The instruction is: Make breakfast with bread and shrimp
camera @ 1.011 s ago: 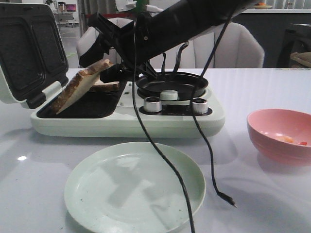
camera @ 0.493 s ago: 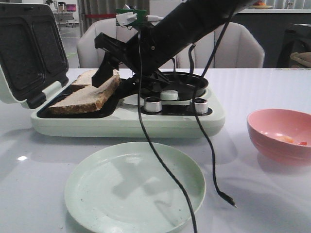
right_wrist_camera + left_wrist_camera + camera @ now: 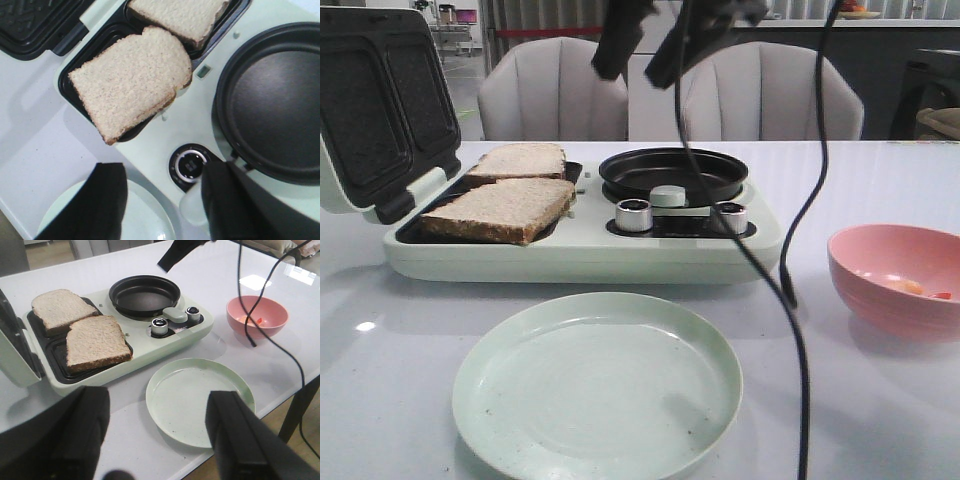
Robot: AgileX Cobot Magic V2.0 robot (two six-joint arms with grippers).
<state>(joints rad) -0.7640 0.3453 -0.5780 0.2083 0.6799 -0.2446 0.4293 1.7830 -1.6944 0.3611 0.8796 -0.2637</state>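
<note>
Fingers of the right gripper [image 3: 638, 38] are seen spread apart w/ nothing between them, high above the breakfast maker [image 3: 582, 236] in the front view; its own wrist view shows the same gap, over the appliance's front edge. Left gripper [image 3: 157, 437] is missing from the front view and is shown only by its wrist cam: fingers wide apart, empty, above the table [image 3: 280, 352] edge.

Two bread slices [image 3: 501, 209] are laid flat in the sandwich tray, side by side, lid [image 3: 382, 108] raised at the left. Front slice is shown by the right wrist view to overhang the tray rim at one corner. Round black pan [image 3: 673, 173] holds nothing visible. Green plate [image 3: 598, 384] is bare. Shrimp [image 3: 253, 319] bits lie in the pink bowl [image 3: 257, 316], right of the appliance; seen more clearly in the left wrist view.
</note>
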